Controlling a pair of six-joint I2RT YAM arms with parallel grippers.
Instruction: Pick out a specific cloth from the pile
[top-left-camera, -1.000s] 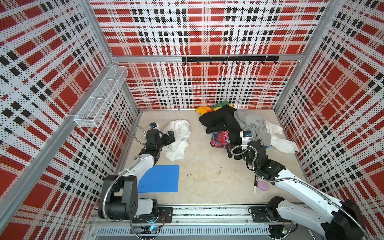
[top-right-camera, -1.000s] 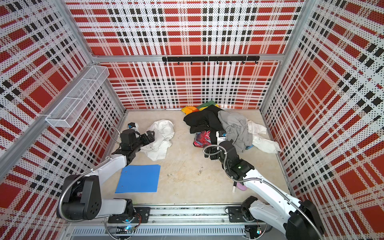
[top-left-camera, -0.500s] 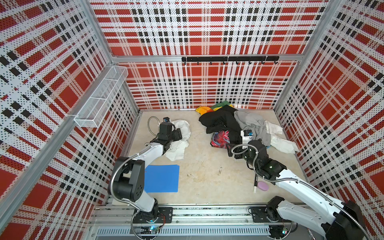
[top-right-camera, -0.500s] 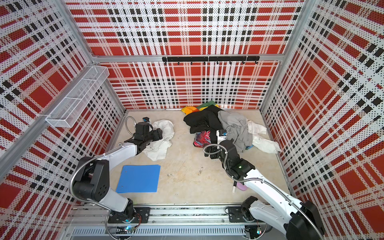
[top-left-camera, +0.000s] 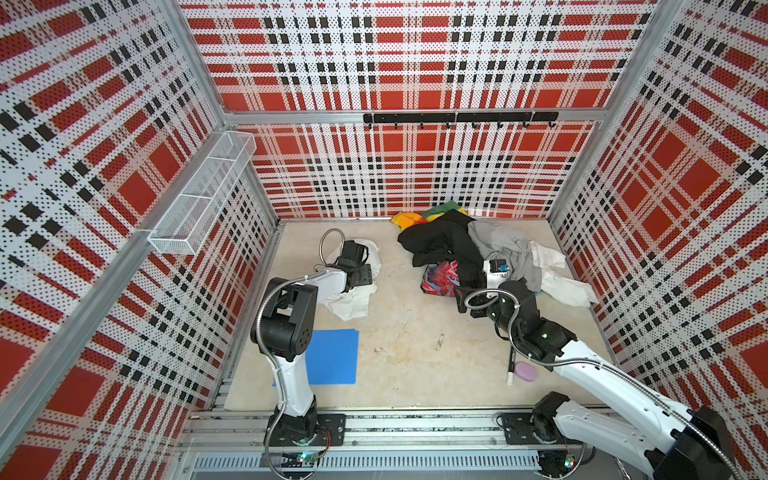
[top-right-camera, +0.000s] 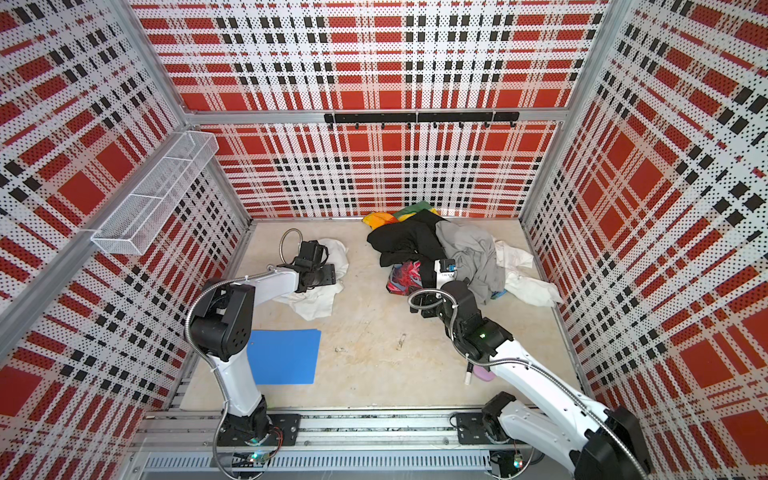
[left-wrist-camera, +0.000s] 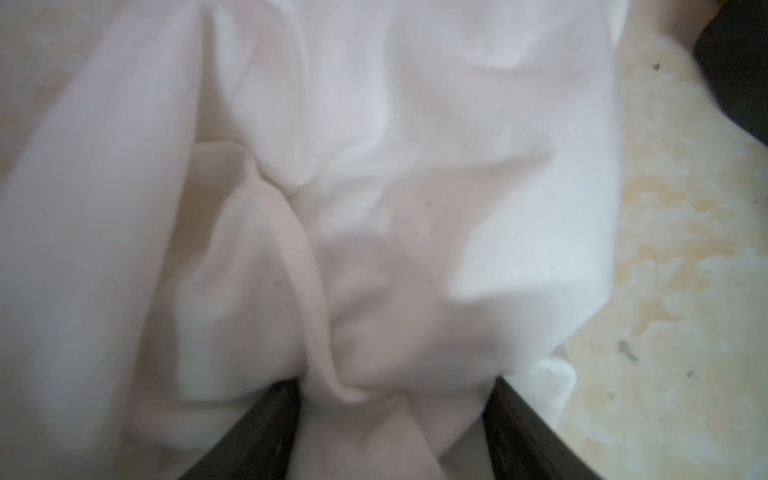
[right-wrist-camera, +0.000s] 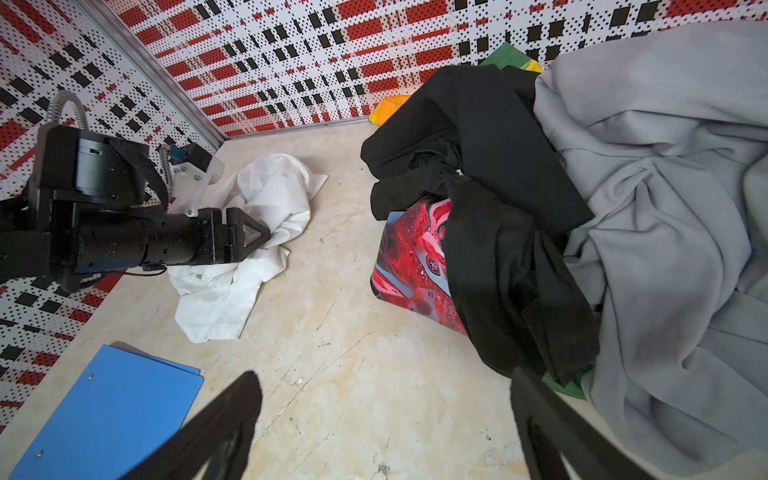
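Since a second ago our left claw (top-left-camera: 365, 276) has swung from the edge of the cloth (top-left-camera: 353, 301) to over its middle, elbow lifted; the right arm has not stirred. In both top views the cloth lies crumpled on the table (top-left-camera: 415, 332), well apart from the pile (top-left-camera: 453, 249) and near the mat (top-left-camera: 332, 357), with the claw pressed down onto it. Through the left wrist we see two dark fingers (left-wrist-camera: 257, 432) standing apart with a bunched white fold between them; whether they already bite we cannot tell. We judge the step in hand to be the grasp itself: next the jaws must close firmly on that fold, then lift without letting the thin fabric slip loose. From the right wrist, the right claw (right-wrist-camera: 384, 376) hangs spread and empty near the pile, and the left claw's tip rests on the cloth.
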